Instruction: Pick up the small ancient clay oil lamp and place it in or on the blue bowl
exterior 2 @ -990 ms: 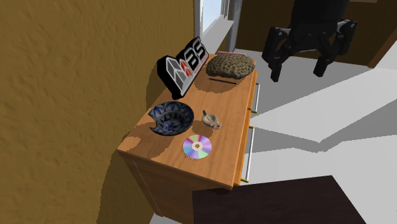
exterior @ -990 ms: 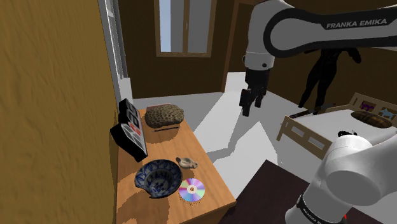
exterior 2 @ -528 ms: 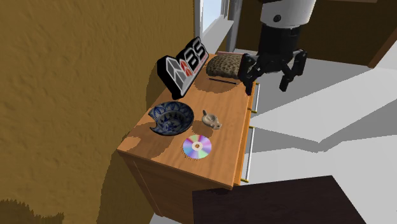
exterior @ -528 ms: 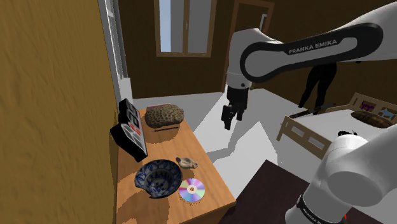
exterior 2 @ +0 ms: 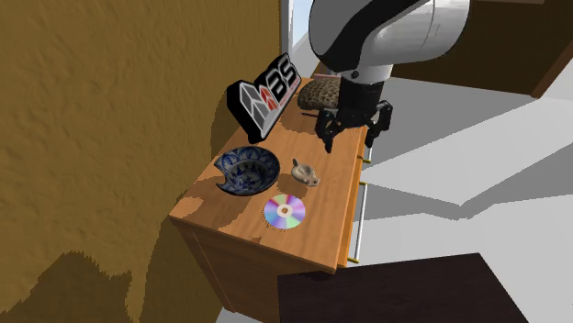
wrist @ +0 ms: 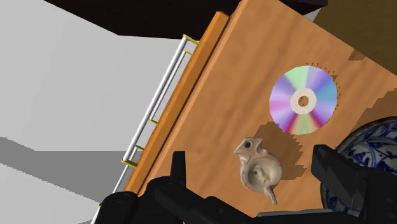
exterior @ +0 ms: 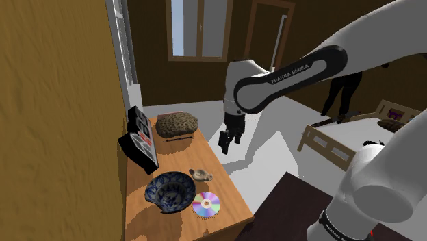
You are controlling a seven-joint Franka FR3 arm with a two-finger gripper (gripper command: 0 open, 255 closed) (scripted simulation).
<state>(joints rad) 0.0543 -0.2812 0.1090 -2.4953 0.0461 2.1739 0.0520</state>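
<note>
The small tan clay oil lamp [exterior: 201,175] [exterior 2: 305,172] lies on the wooden dresser top [exterior: 226,188] [exterior 2: 335,197], close beside the blue-and-white patterned bowl [exterior: 169,190] [exterior 2: 248,170]. My black gripper [exterior: 226,140] [exterior 2: 349,136] hangs open in the air above the dresser's floor-side edge, higher than the lamp and touching nothing. In the wrist view the lamp [wrist: 259,172] lies below, between the two spread fingers [wrist: 178,170] of the gripper [wrist: 248,154], with the bowl's rim [wrist: 375,146] by the other finger.
A rainbow CD [exterior: 206,204] [exterior 2: 285,212] [wrist: 303,100] lies next to lamp and bowl. A rough brown rock-like lump [exterior: 177,124] [exterior 2: 332,94] and a black sign [exterior: 140,139] [exterior 2: 266,94] stand at the dresser's far end. A tan wall [exterior: 55,116] borders it; a bed [exterior: 363,140] stands across the floor.
The arm has swung down and across from over the floor toward the dresser. The gripper is now lower and over the dresser's edge, still open. The objects have not moved.
</note>
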